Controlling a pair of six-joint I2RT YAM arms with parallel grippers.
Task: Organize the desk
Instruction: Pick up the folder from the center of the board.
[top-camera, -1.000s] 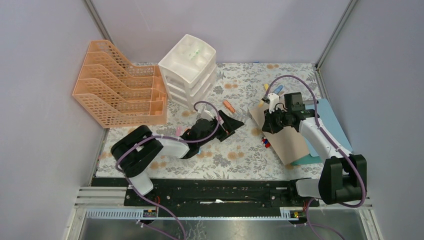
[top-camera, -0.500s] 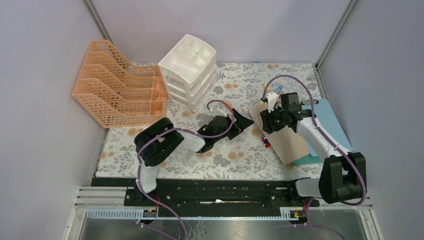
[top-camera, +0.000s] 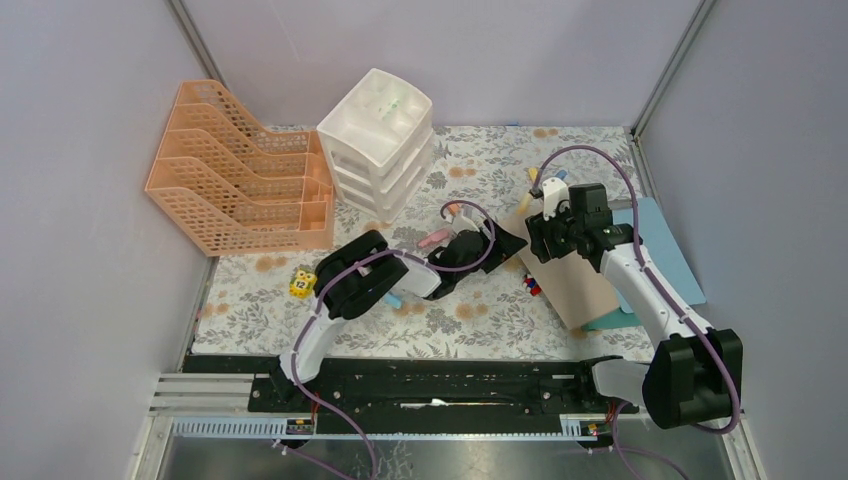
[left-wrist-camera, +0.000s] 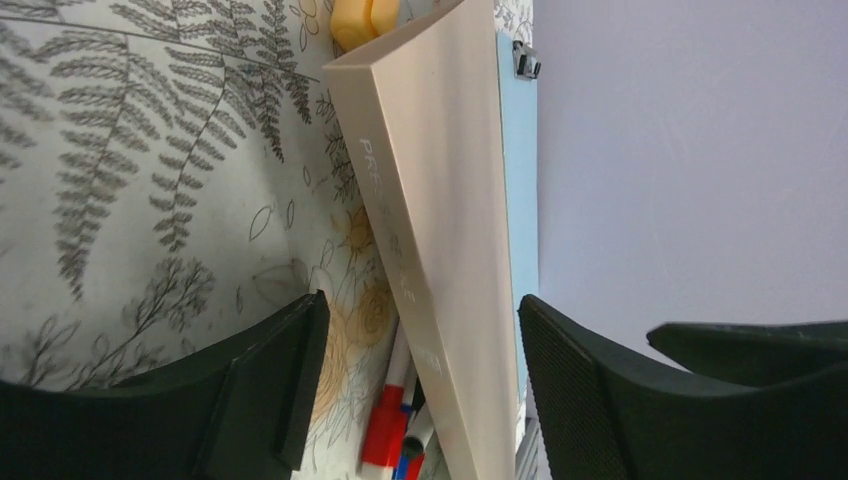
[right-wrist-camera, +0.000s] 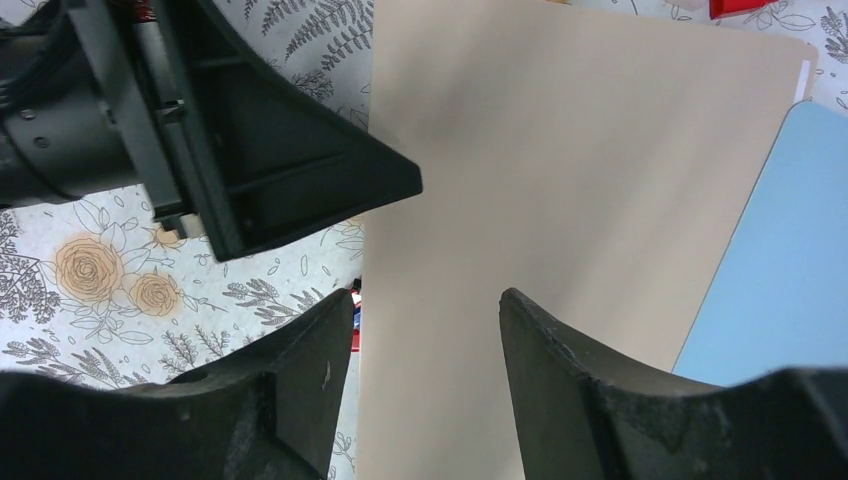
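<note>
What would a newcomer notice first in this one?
On the right of the desk, two grippers meet at a tan folder lying on a blue folder. The left gripper straddles its edge, open, and the right gripper hovers open above it. At the far left stand a peach file rack and a white drawer unit.

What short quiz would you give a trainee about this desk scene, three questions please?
1. True or false: the tan folder lies on top of the blue folder.
2. What stands right beside the peach file rack? A) white drawer unit B) a lamp C) a mug
3. Fill in: the left claw and the right claw both stand ___.
Key: 1 true; 2 A; 3 open.
</note>
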